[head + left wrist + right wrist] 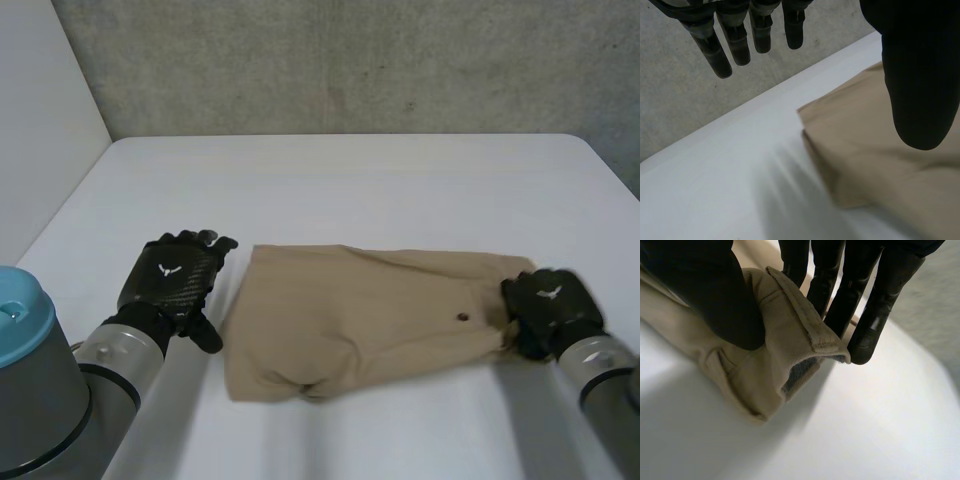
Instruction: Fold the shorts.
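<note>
On the white table (pixel 350 180), near its front edge, the tan shorts (pixel 360 310) lie flat as a folded, roughly rectangular bundle, long side running between the two hands. A small dark button (pixel 462 318) shows on the upper layer towards the right end.

Right hand (pixel 550 305): set on the right end of the shorts. In the right wrist view, the thumb (pixel 715 295) presses on the cloth from one side and the fingers (pixel 875 305) stand behind the raised waistband; the thick seamed band is pinched between them, its end lifted off the table with a darker lining visible in the fold.

Left hand (pixel 172 275): above the table just beside the left edge of the shorts, apart from the cloth. In the left wrist view, its fingers (pixel 715 47) are straight and spread, the thumb (pixel 920 75) extended above the cloth's corner; nothing is held.

Background: a grey concrete wall (pixel 350 60) behind the table.
</note>
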